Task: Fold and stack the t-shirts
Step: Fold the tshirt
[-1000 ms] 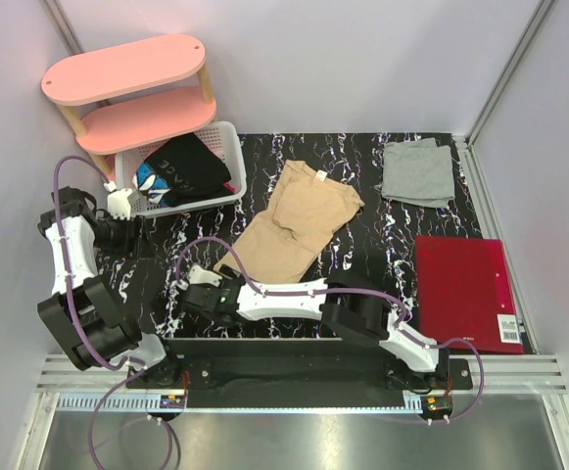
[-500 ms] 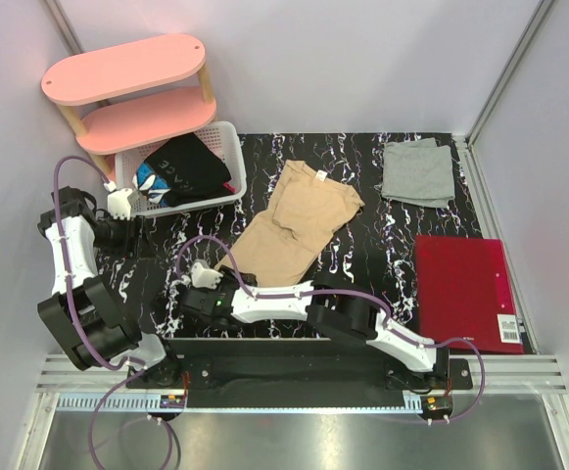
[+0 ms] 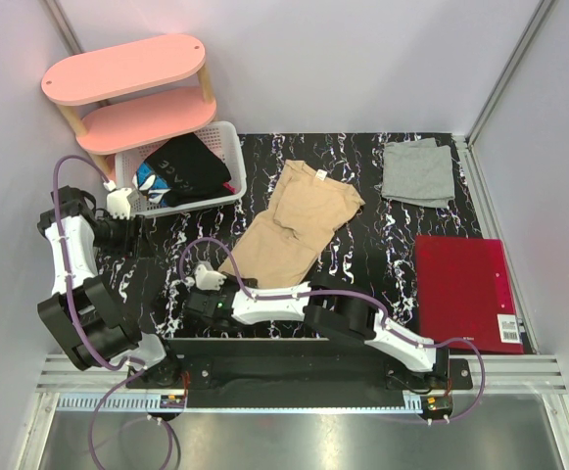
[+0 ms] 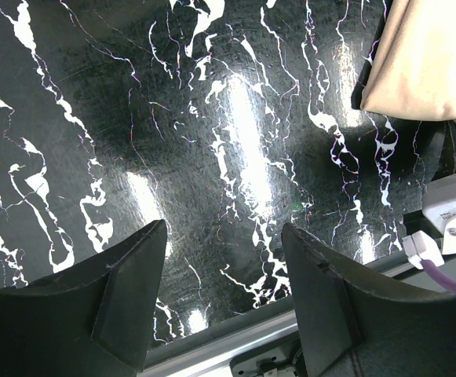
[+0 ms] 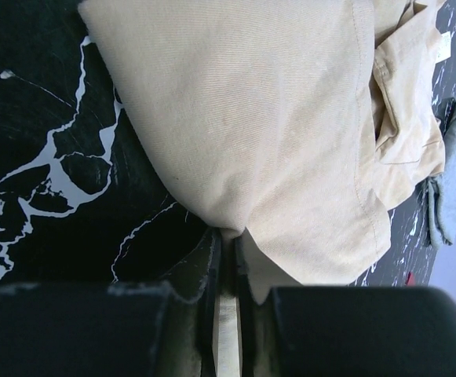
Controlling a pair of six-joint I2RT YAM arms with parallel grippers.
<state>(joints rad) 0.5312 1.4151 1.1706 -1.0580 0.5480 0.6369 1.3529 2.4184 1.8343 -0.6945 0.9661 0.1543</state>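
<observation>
The tan-beige t-shirt (image 3: 294, 220) lies partly folded in the middle of the black marbled table. My right gripper (image 3: 206, 280) is at its near-left corner. In the right wrist view that gripper (image 5: 228, 237) is shut on a pinch of the tan t-shirt (image 5: 275, 118) at its hem. The light grey t-shirt (image 3: 418, 173) lies folded at the far right, and its edge (image 5: 452, 181) shows in the right wrist view. My left gripper (image 3: 129, 236) hovers at the left, open (image 4: 224, 243) over bare table, with the tan cloth (image 4: 428, 63) off to its upper right.
A white basket (image 3: 229, 147) holding dark clothes stands at the far left, beside a pink two-tier shelf (image 3: 127, 69). A flat red folder (image 3: 463, 291) lies at the near right. The table's front rail (image 4: 235, 342) runs just below my left fingers.
My right gripper has slid a little toward the tan t-shirt's near corner and closed on its hem. The left arm has not moved.
</observation>
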